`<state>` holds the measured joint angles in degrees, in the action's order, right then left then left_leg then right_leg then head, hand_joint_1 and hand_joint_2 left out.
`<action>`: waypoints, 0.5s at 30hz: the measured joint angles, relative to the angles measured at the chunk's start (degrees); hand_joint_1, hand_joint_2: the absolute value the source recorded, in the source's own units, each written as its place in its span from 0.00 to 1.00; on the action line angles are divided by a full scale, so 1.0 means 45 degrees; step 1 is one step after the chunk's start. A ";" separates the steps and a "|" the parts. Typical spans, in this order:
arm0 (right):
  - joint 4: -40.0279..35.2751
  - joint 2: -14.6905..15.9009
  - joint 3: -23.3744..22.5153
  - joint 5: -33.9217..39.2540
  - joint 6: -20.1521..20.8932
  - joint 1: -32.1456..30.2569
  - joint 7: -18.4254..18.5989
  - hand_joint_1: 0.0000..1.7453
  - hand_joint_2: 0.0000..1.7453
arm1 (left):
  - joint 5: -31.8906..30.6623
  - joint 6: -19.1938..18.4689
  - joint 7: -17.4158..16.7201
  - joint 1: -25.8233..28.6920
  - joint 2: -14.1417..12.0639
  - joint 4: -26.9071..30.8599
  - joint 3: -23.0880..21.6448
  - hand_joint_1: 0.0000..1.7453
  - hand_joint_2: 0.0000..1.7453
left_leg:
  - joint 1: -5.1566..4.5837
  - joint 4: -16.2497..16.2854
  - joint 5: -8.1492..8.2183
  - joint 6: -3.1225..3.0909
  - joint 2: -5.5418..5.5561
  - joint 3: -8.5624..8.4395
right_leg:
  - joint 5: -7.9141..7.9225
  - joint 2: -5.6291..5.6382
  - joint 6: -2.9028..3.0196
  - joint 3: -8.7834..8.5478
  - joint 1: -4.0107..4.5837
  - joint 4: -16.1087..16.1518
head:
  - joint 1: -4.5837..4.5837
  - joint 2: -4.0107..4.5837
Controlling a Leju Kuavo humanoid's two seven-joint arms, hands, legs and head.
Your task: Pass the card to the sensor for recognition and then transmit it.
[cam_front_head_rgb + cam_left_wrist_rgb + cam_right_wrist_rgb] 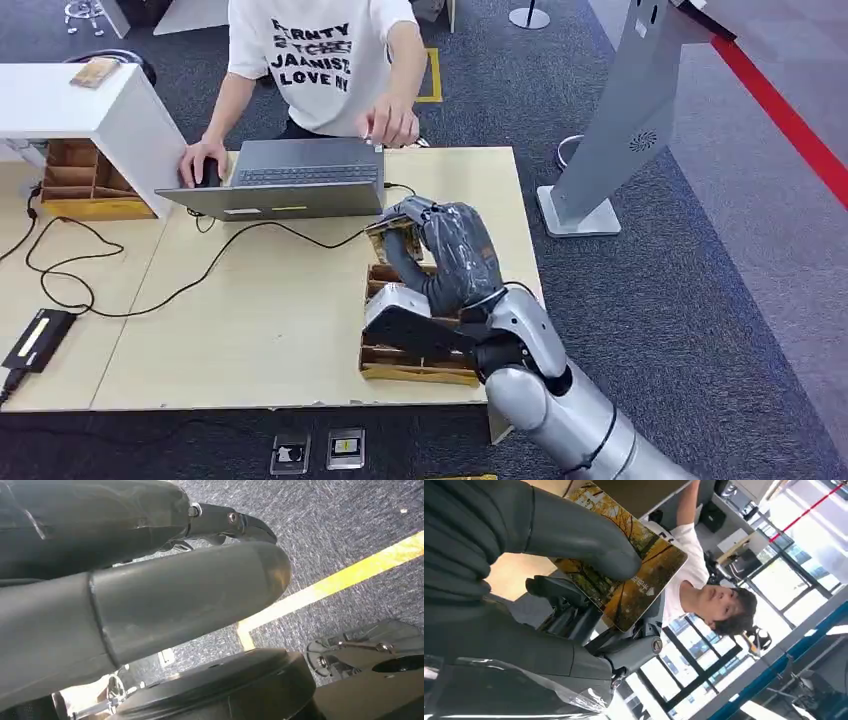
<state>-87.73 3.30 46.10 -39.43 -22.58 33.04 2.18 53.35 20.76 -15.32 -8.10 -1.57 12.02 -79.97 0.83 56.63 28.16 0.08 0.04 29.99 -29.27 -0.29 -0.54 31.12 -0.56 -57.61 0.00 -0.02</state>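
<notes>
Card (624,575) pinched under thumb of our right hand (440,255), above the cardboard tray (415,365) near the laptop (290,180) | we judge it light, stiff, slick; hold flat near one edge | left hand (150,605) holds nothing, closure unclear.

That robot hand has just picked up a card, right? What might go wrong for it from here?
The right hand pinches the card mainly under its thumb, with much of the card sticking out, so it might slip or twist. The hand is just above the cardboard box, so lifting carelessly could catch it. The laptop, its cable and a person's hand are close, so a wide swing could hit them.
</notes>
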 joint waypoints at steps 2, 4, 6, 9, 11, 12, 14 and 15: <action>0.0476 -0.0180 0.0092 0.0078 -0.0053 0.0227 -0.0073 1.00 1.00 | -0.0024 -0.0005 0.0000 -0.0009 0.0005 0.0000 -0.0005 0.00 0.00 | 0.0000 0.0000 0.0000 0.0000 0.0000 0.0000 | 0.0000 0.0000 0.0000 0.0001 0.0000 0.0000 | -0.0005 0.0000; 0.0897 -0.0344 0.0170 0.0073 -0.0078 0.0390 -0.0116 1.00 1.00 | -0.0044 -0.0015 0.0000 -0.0020 0.0019 0.0000 -0.0005 0.00 0.00 | 0.0000 0.0000 0.0000 0.0000 0.0000 0.0001 | 0.0000 0.0000 0.0000 0.0001 -0.0001 0.0000 | -0.0005 0.0000; 0.1271 -0.0495 0.0233 0.0126 -0.0087 0.0548 -0.0170 1.00 1.00 | -0.0053 -0.0024 0.0000 -0.0032 0.0019 0.0000 -0.0005 0.00 0.00 | -0.0001 0.0000 0.0000 0.0000 0.0000 0.0001 | 0.0000 0.0000 0.0000 0.0002 -0.0001 0.0001 | -0.0005 0.0000; 0.1941 -0.0723 0.0340 0.0359 -0.0078 0.0792 -0.0213 1.00 1.00 | -0.0053 -0.0039 0.0000 -0.0043 0.0019 0.0000 -0.0005 0.00 0.00 | -0.0001 0.0000 0.0000 0.0000 0.0000 0.0001 | 0.0000 0.0001 0.0000 0.0002 -0.0001 0.0001 | -0.0005 0.0000; 0.2317 -0.0855 0.0393 0.0442 -0.0102 0.0955 -0.0262 1.00 1.00 | -0.0053 -0.0044 -0.0020 -0.0046 0.0019 0.0000 -0.0005 0.00 0.00 | -0.0001 0.0000 0.0000 0.0000 0.0000 0.0002 | 0.0000 0.0000 0.0000 0.0002 -0.0001 0.0001 | -0.0010 0.0000; 0.2531 -0.0923 0.0447 0.0500 -0.0126 0.1096 -0.0281 1.00 1.00 | -0.0049 -0.0044 -0.0024 -0.0046 0.0019 0.0000 -0.0005 0.00 0.00 | -0.0001 0.0000 0.0000 0.0000 0.0000 0.0002 | 0.0000 0.0002 0.0000 0.0004 -0.0001 0.0000 | 0.0000 0.0000; 0.3104 -0.1093 0.0529 0.0646 -0.0204 0.1352 -0.0335 1.00 1.00 | -0.0049 -0.0044 -0.0024 -0.0056 0.0019 0.0000 -0.0005 0.00 0.00 | 0.0000 0.0000 0.0000 0.0000 0.0000 -0.0001 | 0.0000 0.0001 0.0000 0.0003 0.0000 0.0000 | 0.0000 0.0000; 0.3351 -0.1161 0.0534 0.0685 -0.0253 0.1408 -0.0403 1.00 1.00 | -0.0044 -0.0044 -0.0029 -0.0059 0.0019 0.0000 -0.0005 0.00 0.00 | 0.0000 0.0000 0.0000 0.0000 0.0002 0.0000 | 0.0000 -0.0003 0.0000 0.0003 0.0000 0.0000 | -0.0010 0.0000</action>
<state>-72.65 -1.92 48.50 -36.35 -23.72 39.38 0.37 53.16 20.57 -15.45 -8.37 -1.49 12.02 -80.00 0.83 56.63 28.16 0.08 0.05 29.99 -29.27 -0.30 -0.54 31.13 -0.56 -57.60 -0.04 -0.02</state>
